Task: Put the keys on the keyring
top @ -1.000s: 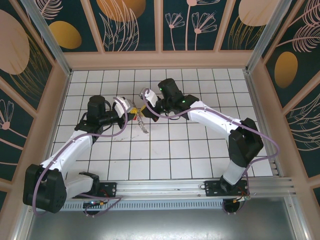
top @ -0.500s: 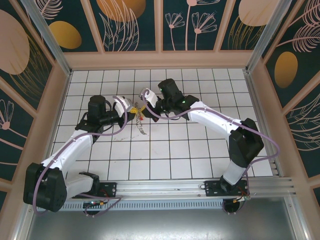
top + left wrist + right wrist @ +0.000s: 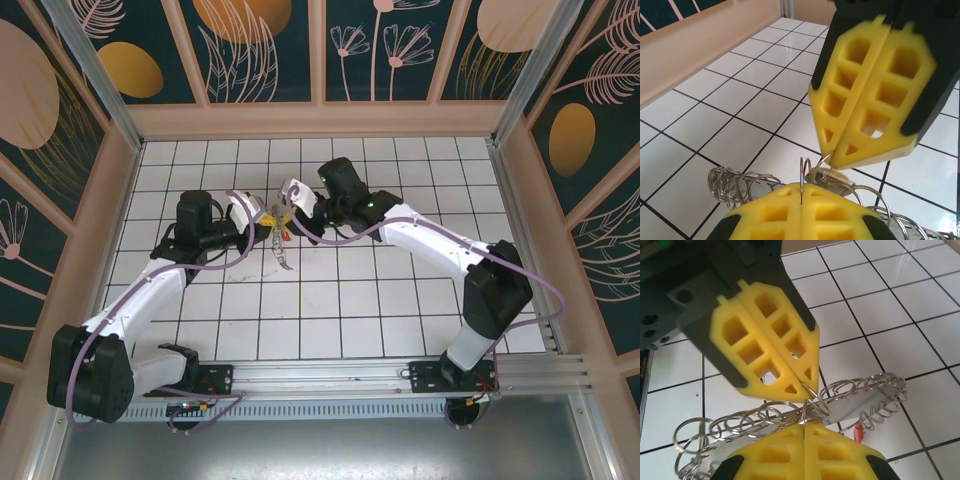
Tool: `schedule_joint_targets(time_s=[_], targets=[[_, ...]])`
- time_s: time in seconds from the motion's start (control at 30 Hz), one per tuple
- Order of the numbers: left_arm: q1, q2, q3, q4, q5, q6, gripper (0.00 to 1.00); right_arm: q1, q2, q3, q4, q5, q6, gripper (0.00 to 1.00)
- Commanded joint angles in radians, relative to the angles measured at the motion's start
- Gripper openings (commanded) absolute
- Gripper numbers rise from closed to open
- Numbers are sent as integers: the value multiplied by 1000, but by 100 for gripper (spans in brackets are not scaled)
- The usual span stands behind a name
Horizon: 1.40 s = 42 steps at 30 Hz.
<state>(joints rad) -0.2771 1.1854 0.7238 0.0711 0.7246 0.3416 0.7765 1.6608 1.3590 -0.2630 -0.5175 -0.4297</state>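
Note:
My left gripper (image 3: pixel 267 217) and right gripper (image 3: pixel 287 211) meet tip to tip above the tiles at the back middle. The keyring (image 3: pixel 282 250) hangs below them, a silvery bundle with a red tag (image 3: pixel 858 433) and several small wire rings (image 3: pixel 860 386). In the left wrist view, my left gripper (image 3: pixel 802 189) is shut on a thin ring standing on edge. My right gripper (image 3: pixel 832 161) is shut on another small ring just above. A flat silvery strip (image 3: pixel 834 176) lies between the two tips. In the right wrist view, my right gripper (image 3: pixel 804 424) pinches a ring under the left gripper (image 3: pixel 807 392).
White tiled floor (image 3: pixel 340 300) with black grid lines spreads under both arms. Beige frame walls (image 3: pixel 320 120) and aluminium posts close in the back and sides. A metal rail (image 3: pixel 400 375) carries the arm bases at the near edge.
Both grippers stay shut and tip to tip. The right arm has shifted slightly to the right and the hanging keyring has swung a little.

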Motion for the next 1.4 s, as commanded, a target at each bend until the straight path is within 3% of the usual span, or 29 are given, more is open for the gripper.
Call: schedule_joint_targets(time_s=[0.0, 0.17, 0.53, 0.87, 1.07, 1.37], targets=[[-2, 8, 29, 2, 24, -4, 0, 14, -44, 11, -35, -25, -67, 0], [-1, 36, 56, -23, 41, -20, 0, 13, -27, 23, -45, -33, -67, 0], [-1, -4, 38, -12, 77, 28, 0, -18, 98, 171, -105, -77, 132, 0], [-1, -18, 33, 51, 46, -22, 0, -61, 49, 89, -107, -83, 169, 0], [-2, -43, -15, 162, 92, -30, 0, -66, 54, 72, -84, -79, 217, 0], [-2, -67, -27, 143, 92, 14, 0, -105, 30, 52, -12, -223, 276, 0]])
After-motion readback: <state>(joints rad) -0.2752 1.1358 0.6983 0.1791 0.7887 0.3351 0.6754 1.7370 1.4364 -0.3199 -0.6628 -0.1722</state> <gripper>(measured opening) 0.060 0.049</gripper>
